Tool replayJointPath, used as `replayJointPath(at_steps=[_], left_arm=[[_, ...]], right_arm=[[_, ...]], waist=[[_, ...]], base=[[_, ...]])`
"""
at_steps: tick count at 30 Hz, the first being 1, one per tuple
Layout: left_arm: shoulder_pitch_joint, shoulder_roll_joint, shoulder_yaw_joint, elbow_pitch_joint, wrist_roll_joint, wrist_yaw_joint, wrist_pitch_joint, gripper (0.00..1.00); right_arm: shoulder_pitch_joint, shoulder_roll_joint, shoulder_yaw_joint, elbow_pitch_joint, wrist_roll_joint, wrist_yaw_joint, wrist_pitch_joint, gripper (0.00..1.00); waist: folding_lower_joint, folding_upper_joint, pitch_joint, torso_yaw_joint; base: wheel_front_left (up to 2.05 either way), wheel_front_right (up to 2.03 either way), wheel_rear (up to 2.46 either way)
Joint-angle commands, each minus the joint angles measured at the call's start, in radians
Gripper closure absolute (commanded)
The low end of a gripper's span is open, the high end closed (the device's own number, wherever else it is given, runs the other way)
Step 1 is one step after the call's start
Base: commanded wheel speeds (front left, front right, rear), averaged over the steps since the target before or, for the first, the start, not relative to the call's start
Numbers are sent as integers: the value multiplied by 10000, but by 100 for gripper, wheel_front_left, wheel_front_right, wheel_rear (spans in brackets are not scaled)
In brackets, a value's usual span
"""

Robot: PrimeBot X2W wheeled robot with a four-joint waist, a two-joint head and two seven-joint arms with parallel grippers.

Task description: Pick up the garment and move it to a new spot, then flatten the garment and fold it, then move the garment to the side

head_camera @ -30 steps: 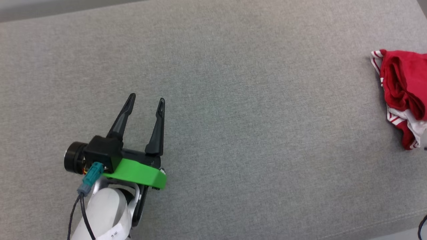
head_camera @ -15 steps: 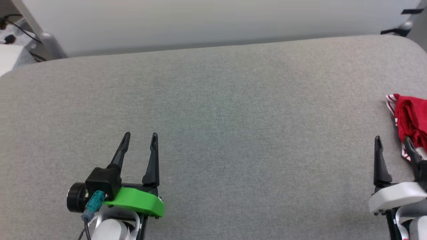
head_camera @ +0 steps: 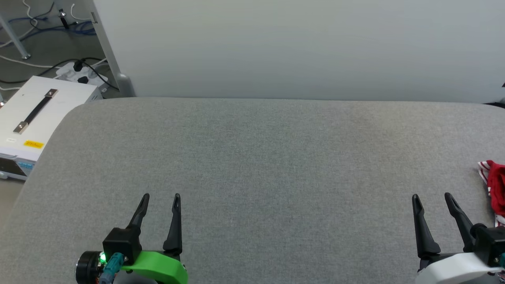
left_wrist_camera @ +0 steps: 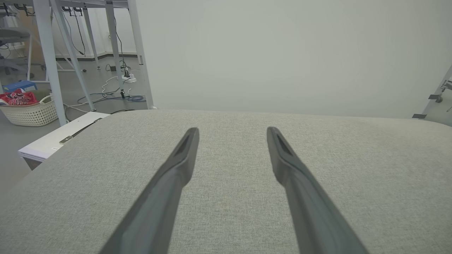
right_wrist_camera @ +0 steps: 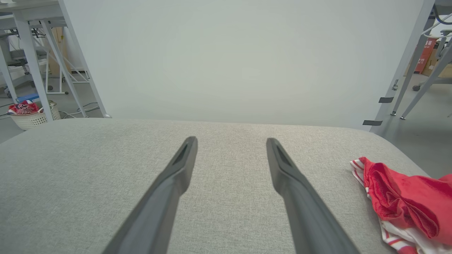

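The left gripper (head_camera: 161, 196) and the right gripper (head_camera: 431, 195) sit over the near edge of the grey padded surface (head_camera: 276, 150), well apart from each other, with fingers pointing toward the pale wall panel (head_camera: 300, 47). The jaws of both stand wide apart and empty. The garment (head_camera: 496, 185) lies crumpled at the right end of the surface, near the right gripper on its outer side and not touching it, red cloth uppermost with red-and-white striped trim at its edges. A white case (head_camera: 43, 114) with a black handle stands beside the surface's far left corner.
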Motion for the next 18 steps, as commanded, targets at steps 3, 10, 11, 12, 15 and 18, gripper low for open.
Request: replayJointPath(at_steps=[3, 10, 11, 12, 15, 18], left_arm=[[280, 47, 7, 43, 149, -79, -58, 0], [362, 60, -44, 181, 182, -167, -58, 0], [356, 64, -46, 197, 182, -178, -58, 0], [347, 65, -48, 207, 182, -185, -58, 0], [302, 70, -56, 251, 168, -222, -58, 0], [271, 66, -53, 289, 144, -242, -58, 0]], right_arm=[[423, 84, 12, -273, 102, -9, 202, 0], [780, 137, 26, -559, 91, -9, 401, 0], [794, 141, 29, -583, 83, -9, 410, 0], [799, 143, 32, -594, 72, -9, 424, 0], [781, 146, 51, -607, 88, -9, 428, 0], [758, 148, 73, -600, 139, -9, 401, 0]], waist=[[1, 0, -297, 11], [1, 0, -400, -43], [1, 0, -399, -47], [1, 0, -391, -49], [1, 0, -371, -52], [1, 0, -364, -50]], base=[[0, 0, 0], [0, 0, 0], [0, 0, 0], [0, 0, 0], [0, 0, 0], [0, 0, 0]])
